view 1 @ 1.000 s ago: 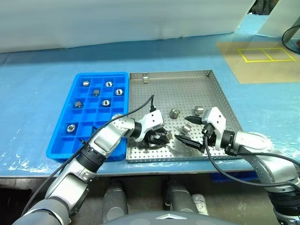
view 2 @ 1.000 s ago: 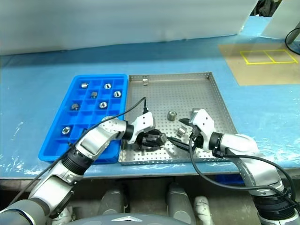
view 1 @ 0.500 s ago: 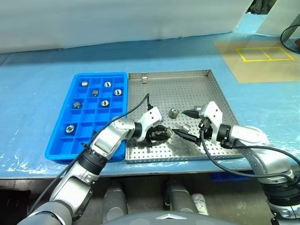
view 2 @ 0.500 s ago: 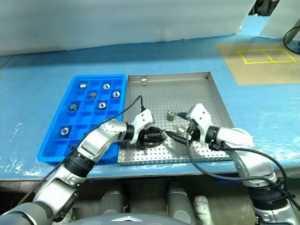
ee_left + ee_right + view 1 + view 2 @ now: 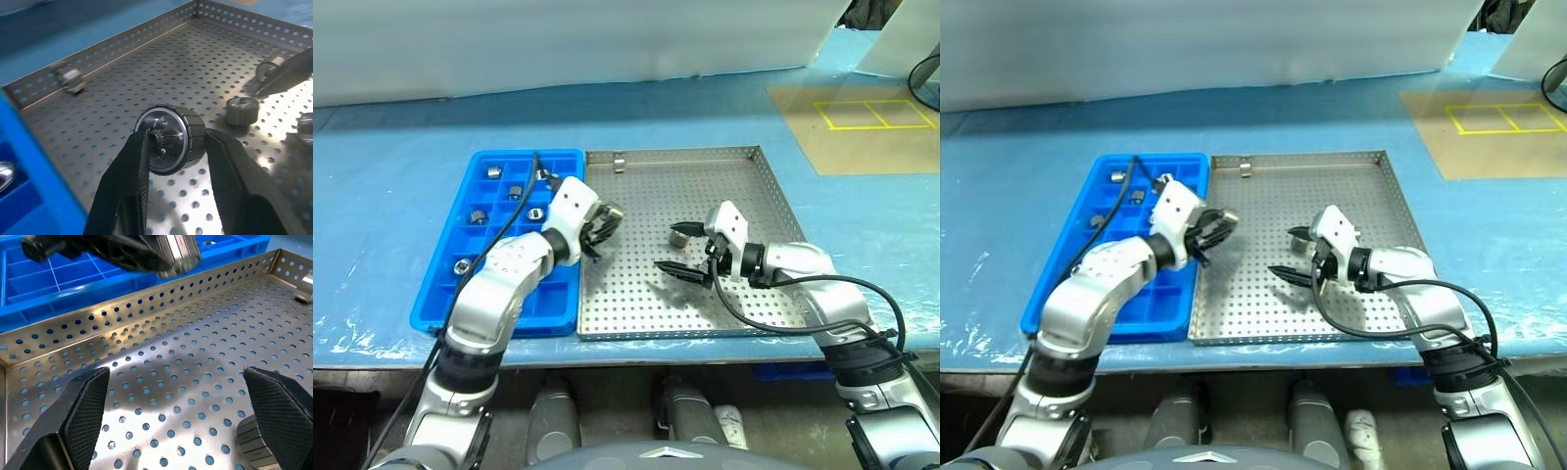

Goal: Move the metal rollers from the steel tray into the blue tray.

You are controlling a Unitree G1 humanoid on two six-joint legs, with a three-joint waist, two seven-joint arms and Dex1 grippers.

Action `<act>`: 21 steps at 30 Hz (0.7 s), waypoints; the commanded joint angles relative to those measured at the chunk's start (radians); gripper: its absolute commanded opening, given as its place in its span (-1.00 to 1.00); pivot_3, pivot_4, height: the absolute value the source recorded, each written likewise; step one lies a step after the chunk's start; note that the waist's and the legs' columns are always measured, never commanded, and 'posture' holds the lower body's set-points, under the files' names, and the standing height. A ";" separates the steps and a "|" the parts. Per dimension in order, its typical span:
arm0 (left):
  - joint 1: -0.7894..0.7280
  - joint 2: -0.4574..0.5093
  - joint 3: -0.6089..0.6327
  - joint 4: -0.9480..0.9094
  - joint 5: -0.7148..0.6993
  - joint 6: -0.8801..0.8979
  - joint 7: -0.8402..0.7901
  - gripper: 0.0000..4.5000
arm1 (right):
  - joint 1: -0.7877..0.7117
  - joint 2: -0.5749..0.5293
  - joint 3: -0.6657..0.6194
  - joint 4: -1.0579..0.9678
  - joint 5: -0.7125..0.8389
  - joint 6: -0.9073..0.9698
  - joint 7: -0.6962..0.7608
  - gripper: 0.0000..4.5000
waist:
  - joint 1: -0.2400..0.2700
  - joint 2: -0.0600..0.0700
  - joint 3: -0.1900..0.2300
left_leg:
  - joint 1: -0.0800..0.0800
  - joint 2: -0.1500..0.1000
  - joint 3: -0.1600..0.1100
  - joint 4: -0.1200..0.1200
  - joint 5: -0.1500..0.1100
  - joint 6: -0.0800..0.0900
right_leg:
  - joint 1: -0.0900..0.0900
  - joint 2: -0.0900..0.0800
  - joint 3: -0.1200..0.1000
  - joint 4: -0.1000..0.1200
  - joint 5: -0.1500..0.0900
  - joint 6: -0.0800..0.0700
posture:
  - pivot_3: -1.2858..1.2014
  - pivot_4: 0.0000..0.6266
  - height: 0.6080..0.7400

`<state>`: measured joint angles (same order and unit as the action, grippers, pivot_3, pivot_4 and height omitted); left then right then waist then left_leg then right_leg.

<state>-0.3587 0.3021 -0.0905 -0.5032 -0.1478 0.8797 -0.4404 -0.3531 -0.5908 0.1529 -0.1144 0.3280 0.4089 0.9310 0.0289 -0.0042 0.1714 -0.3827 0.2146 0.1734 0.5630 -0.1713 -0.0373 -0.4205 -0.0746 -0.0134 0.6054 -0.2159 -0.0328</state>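
While the left fingers (image 5: 134, 166) clamp a metal roller (image 5: 168, 138), the right fingers (image 5: 274, 401) stand wide apart, empty.

One steel tray (image 5: 705, 186), one blue tray (image 5: 438, 299) and at least nine metal rollers (image 5: 243, 110)

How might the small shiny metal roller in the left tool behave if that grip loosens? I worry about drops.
The small shiny metal roller looks rigid and ribbed, but it might still slip between the left tool's narrow black fingers. Being round, it would probably roll across the perforated steel tray until the rim stops it.
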 commanded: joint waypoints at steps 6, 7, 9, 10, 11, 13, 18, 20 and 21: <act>0.225 0.036 0.182 -0.266 0.116 -0.022 0.207 -0.39 | -0.091 0.059 0.042 0.116 -0.036 -0.096 0.075 1.00 | 0.022 0.000 0.000 | -0.001 0.001 -0.001 0.000 0.000 0.000 | 0.000 0.000 -0.002 0.000 0.000 0.000 | 0.11 -0.52 1.00; 0.253 0.033 0.196 -0.283 0.124 -0.030 0.222 -0.39 | -0.101 0.066 0.045 0.133 -0.041 -0.104 0.082 1.00 | 0.026 0.000 0.000 | -0.002 0.001 -0.002 0.000 0.000 0.000 | 0.000 0.000 -0.003 0.000 0.000 0.000 | 0.12 -0.52 1.00; 0.300 0.022 0.223 -0.300 0.138 -0.045 0.251 -0.39 | -0.115 0.078 0.051 0.162 -0.050 -0.122 0.094 1.00 | 0.040 0.000 0.000 | -0.002 0.001 -0.002 0.001 0.000 0.000 | 0.000 0.000 -0.004 -0.001 0.000 0.000 | 0.13 -0.52 1.00; 0.314 0.018 0.231 -0.302 0.143 -0.052 0.262 -0.39 | -0.121 0.083 0.053 0.173 -0.054 -0.128 0.100 1.00 | 0.045 -0.001 0.000 | -0.002 0.001 -0.002 0.001 0.000 0.000 | 0.000 0.000 -0.004 -0.001 0.000 0.000 | 0.14 -0.52 1.00; 0.325 0.018 0.236 -0.300 0.147 -0.056 0.268 -0.39 | -0.126 0.089 0.054 0.181 -0.057 -0.132 0.104 1.00 | 0.051 0.000 0.000 | -0.002 0.001 -0.002 0.001 0.000 0.000 | 0.000 0.000 -0.004 -0.001 0.000 0.000 | 0.14 -0.52 1.00; 0.334 0.013 0.239 -0.291 0.149 -0.067 0.278 -0.39 | -0.135 0.100 0.058 0.192 -0.060 -0.138 0.113 1.00 | 0.066 0.000 0.000 | -0.003 0.002 -0.002 0.001 0.000 -0.001 | 0.000 0.000 -0.005 0.000 0.000 0.000 | 0.15 -0.52 1.00; 0.321 0.013 0.233 -0.227 0.154 -0.094 0.291 -0.39 | -0.142 0.112 0.054 0.208 -0.074 -0.149 0.124 1.00 | 0.073 -0.001 0.000 | -0.003 0.002 -0.002 0.002 0.000 -0.001 | 0.000 0.000 -0.005 0.000 0.000 0.000 | 0.15 -0.52 1.00; 0.317 0.019 0.240 -0.175 0.152 -0.112 0.286 -0.39 | -0.136 0.111 0.049 0.199 -0.074 -0.147 0.123 1.00 | 0.071 0.000 0.000 | -0.003 0.002 -0.002 0.002 0.000 -0.001 | 0.000 0.000 -0.005 0.000 0.000 0.000 | 0.14 -0.52 1.00; 0.314 0.023 0.242 -0.146 0.152 -0.130 0.281 -0.39 | -0.130 0.109 0.047 0.191 -0.075 -0.145 0.122 1.00 | 0.071 -0.001 0.000 | -0.003 0.002 -0.002 0.001 0.000 -0.001 | 0.000 0.000 -0.005 0.000 0.000 0.000 | 0.14 -0.52 1.00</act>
<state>-0.0339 0.3150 0.1287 -0.6631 -0.0011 0.7884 -0.1617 -0.4788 -0.4805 0.2128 0.1042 0.2420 0.2787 1.0461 0.0997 -0.0047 0.1717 -0.3854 0.2170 0.1709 0.5643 -0.1709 -0.0384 -0.4207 -0.0747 -0.0184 0.6056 -0.2159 -0.0329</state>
